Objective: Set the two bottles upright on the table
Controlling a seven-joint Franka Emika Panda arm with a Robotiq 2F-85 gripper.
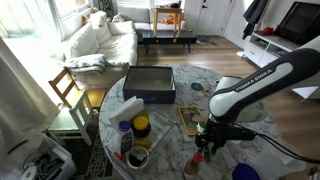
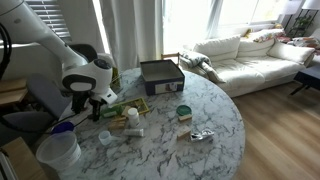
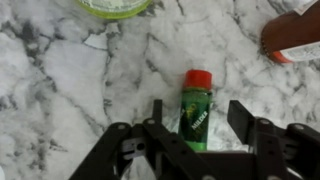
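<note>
The jaws stand spread on either side of the small green bottle (image 3: pixel 196 112), which lies flat between them on the marble surface (image 3: pixel 70 80), likely light, stiff and slippery, best pinched across its mid-body.

A slim green bottle (image 3: pixel 196 112) with a red cap lies on its side on the white, grey-veined marble counter (image 3: pixel 70 90).

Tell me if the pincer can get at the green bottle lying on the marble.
Likely yes: in the wrist view the open pincer hangs over the green bottle, one jaw on each side, and nothing else lies between them on the table.
</note>
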